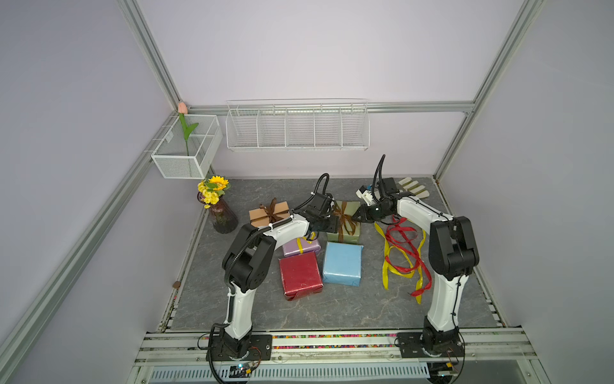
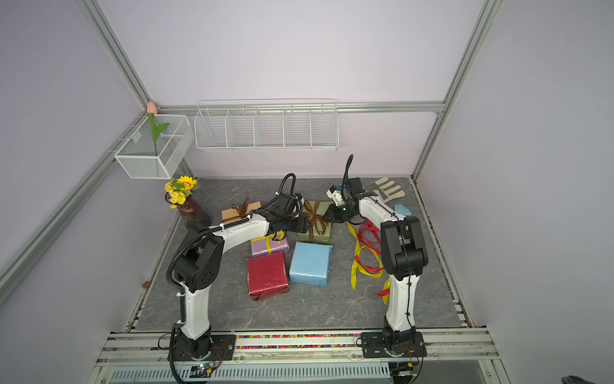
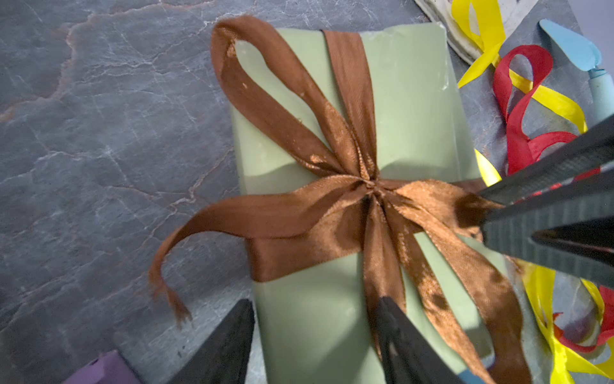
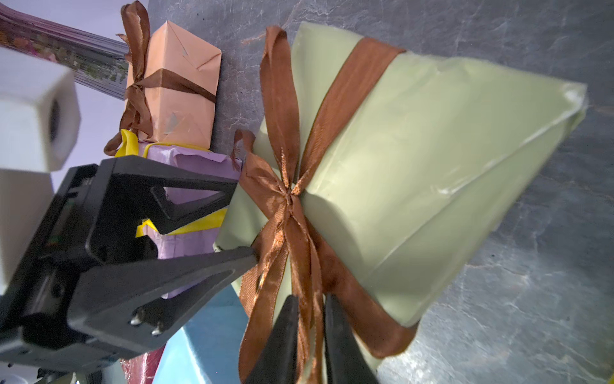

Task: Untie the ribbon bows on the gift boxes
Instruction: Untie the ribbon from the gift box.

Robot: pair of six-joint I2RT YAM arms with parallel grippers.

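in a top view the left gripper (image 1: pixel 327 227) and right gripper (image 1: pixel 357 216) meet over the olive green box (image 1: pixel 353 232), at the back of the box cluster. the wrists hide the fingertips and part of the brown bow (image 1: pixel 342 217), so no grip can be read here. the tan box (image 1: pixel 262 217) is partly covered by the left arm.

in the left wrist view the box's near end is cut off. the bow is tied: a tight central knot, broad shiny loops, and one frayed tail trailing onto the slate tabletop (image 3: pixel 99 133). the left gripper (image 3: pixel 315 301) stands spread, and the right gripper (image 3: pixel 483 207) pinches a loop's tip.

in the right wrist view the right fingertips (image 4: pixel 285 332) show, pressed together on a brown strand.
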